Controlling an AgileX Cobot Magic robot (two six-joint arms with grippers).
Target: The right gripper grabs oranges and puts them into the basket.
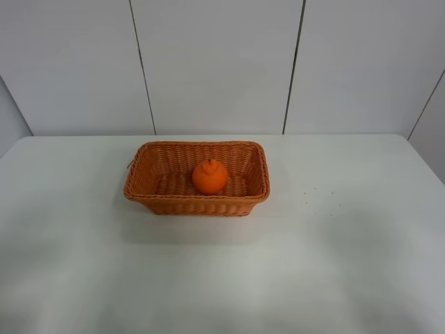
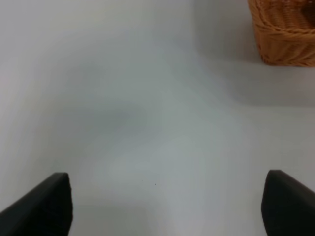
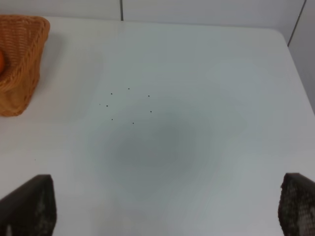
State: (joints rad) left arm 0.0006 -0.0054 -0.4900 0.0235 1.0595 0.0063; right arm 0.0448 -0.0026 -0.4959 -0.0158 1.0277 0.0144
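The bright, knobby-topped round orange (image 1: 209,177) sits inside the rectangular orange-brown woven wicker basket (image 1: 197,204), so the task looks complete, while the black two-fingered right gripper (image 3: 167,209), spread wide and empty, hangs well back from the basket.

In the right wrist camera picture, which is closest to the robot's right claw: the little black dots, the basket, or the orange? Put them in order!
1. Little black dots, on the table ahead of the right gripper.
2. Basket, off to one side, farther.
3. Orange, inside the basket, farthest.

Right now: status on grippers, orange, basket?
Left gripper and right gripper: jaws open, empty, over bare table. Orange sits in basket. Nothing obstructing.
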